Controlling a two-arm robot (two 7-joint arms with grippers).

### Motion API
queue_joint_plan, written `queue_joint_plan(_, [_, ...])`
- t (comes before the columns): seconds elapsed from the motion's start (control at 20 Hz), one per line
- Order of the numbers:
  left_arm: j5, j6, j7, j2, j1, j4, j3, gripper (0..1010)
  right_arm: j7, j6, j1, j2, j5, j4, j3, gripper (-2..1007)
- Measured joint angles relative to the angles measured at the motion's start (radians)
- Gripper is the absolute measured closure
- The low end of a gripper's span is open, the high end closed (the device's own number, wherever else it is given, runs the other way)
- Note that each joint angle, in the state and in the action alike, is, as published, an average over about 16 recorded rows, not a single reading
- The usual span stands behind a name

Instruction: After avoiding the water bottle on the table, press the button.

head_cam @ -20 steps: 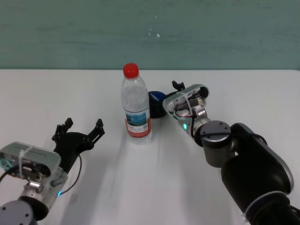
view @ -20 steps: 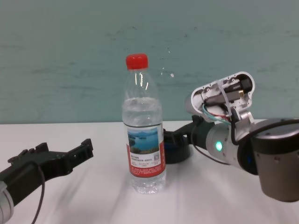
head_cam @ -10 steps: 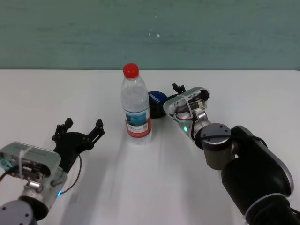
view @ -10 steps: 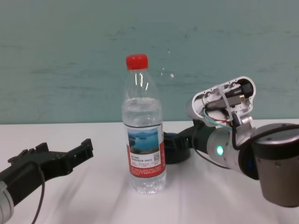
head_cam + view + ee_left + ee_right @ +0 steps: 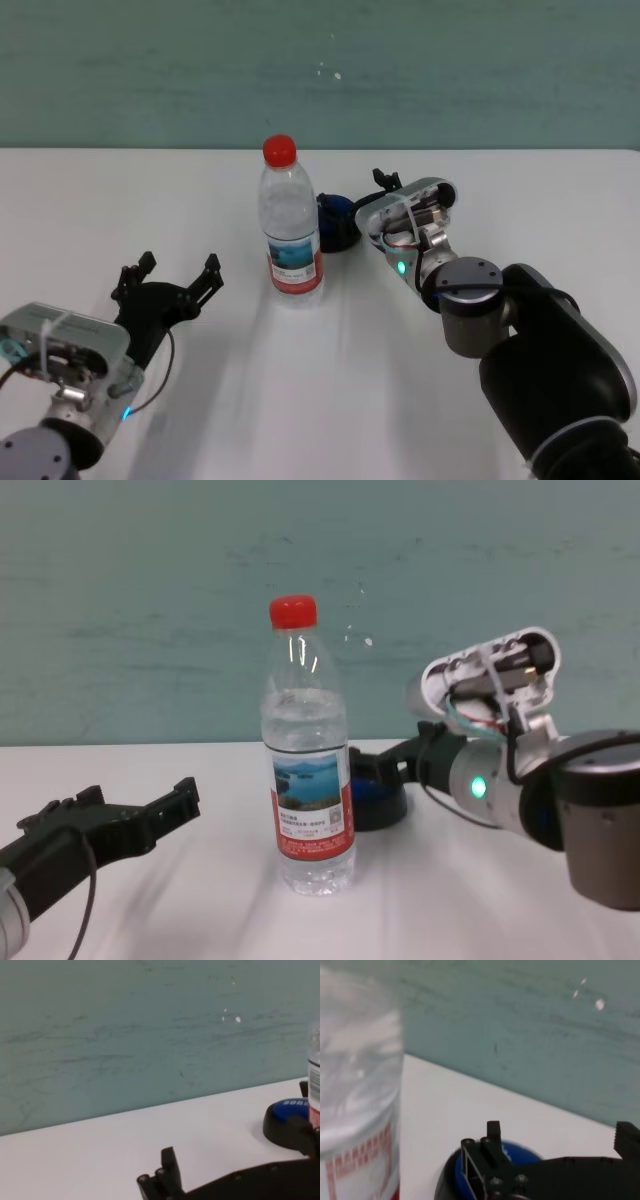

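The water bottle [image 5: 291,224] stands upright near the middle of the white desk [image 5: 480,190], its red cap on and its lake-picture label facing the robot. Just behind it and to the robot's right sits the button [image 5: 335,219], a low blue dome on a black base, partly hidden by the bottle in the chest view.

The right gripper [image 5: 378,186] has its arm stretched forward past the bottle's right side, close to the plastic. Its black jaws reach over the button: in the right wrist view one fingertip [image 5: 493,1136] stands above the blue dome, with the other at the frame's far edge, so the jaws are spread apart and hold nothing. Whether a fingertip actually touches the dome cannot be told from these views.

The left gripper [image 5: 168,279] rests low over the near left part of the desk, well apart from the bottle, its jaws spread wide and empty. From its wrist camera the button appears in the distance beside the bottle's edge.
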Motion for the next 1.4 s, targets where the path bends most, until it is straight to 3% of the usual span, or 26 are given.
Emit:
queue_joint_plan(0.6, [0.000,0.000,0.000,0.000,0.000,0.000,0.000,6,0.011,0.023,-0.059,0.028,0.037,-0.132,0.026,2])
queue_joint_plan(1.4, [0.000,0.000,0.000,0.000,0.000,0.000,0.000,6,0.015,0.045,-0.128,0.065,0.080,-0.246,0.057,2])
